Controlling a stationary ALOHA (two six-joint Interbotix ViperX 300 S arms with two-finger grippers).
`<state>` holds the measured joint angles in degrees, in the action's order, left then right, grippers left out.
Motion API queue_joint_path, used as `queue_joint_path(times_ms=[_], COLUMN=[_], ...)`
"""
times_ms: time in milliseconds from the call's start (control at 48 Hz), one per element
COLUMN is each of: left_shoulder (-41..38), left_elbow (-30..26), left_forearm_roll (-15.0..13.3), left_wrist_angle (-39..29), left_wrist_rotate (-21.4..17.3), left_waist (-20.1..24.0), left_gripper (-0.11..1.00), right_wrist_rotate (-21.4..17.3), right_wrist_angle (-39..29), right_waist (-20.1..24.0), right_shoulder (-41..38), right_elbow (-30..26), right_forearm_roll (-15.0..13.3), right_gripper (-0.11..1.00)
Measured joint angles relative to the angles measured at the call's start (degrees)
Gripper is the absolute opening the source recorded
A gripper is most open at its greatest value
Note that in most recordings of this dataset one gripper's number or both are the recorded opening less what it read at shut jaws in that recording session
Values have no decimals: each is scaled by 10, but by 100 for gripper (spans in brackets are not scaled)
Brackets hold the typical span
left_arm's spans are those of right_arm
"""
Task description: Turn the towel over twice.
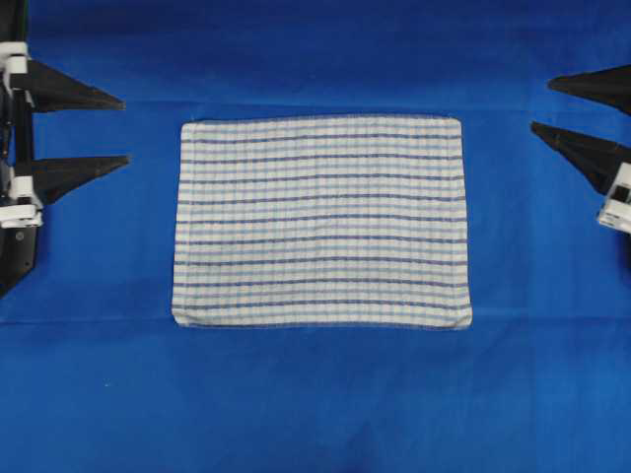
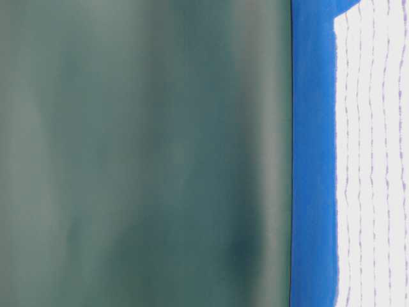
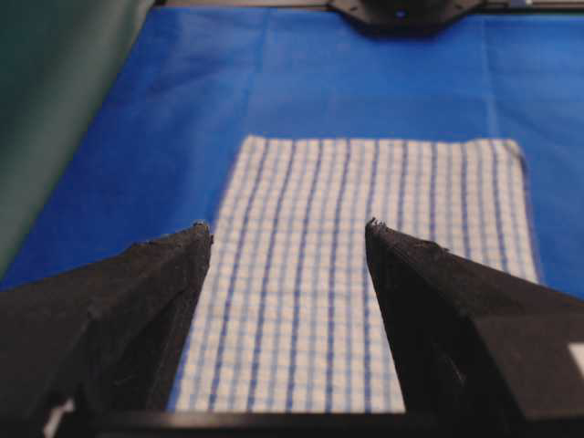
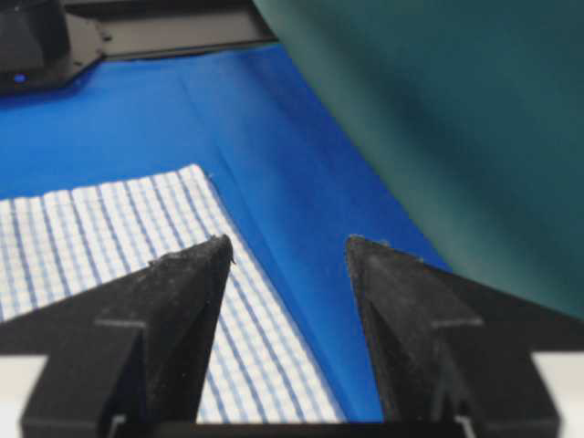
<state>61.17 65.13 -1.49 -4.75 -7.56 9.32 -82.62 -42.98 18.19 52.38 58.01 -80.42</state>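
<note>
On blue worktop (image 1: 315, 394): towel (image 1: 320, 222) flat, centred; left hand (image 1: 125, 130) and right hand (image 1: 540, 104) both spread, empty, well apart from it.

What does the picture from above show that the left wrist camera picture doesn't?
From above: all four corners of the towel, lying flat, plus both grippers, left and right, open and off to its sides. Left wrist camera: a dark green wall beside the table, and a black base at the far end. Both: the striped towel on the blue cover, and the left gripper's two black fingers spread apart, holding nothing.
</note>
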Motion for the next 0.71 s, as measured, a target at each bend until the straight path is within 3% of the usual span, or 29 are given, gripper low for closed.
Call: queue_joint_path(times_ms=[416,708], left_shoulder=[150,174], left_elbow=[100,134], left_forearm_roll=[1,0], left_wrist_angle=[-33,-41], left_wrist_rotate=[10,17], left_waist=[11,13], left_gripper=[64,64], right_wrist_rotate=[-11,-62], right_wrist_angle=[0,3], right_waist=[0,0], right_shoulder=[112,134], right_elbow=[113,171], right_forearm_roll=[18,17], right_gripper=[52,48])
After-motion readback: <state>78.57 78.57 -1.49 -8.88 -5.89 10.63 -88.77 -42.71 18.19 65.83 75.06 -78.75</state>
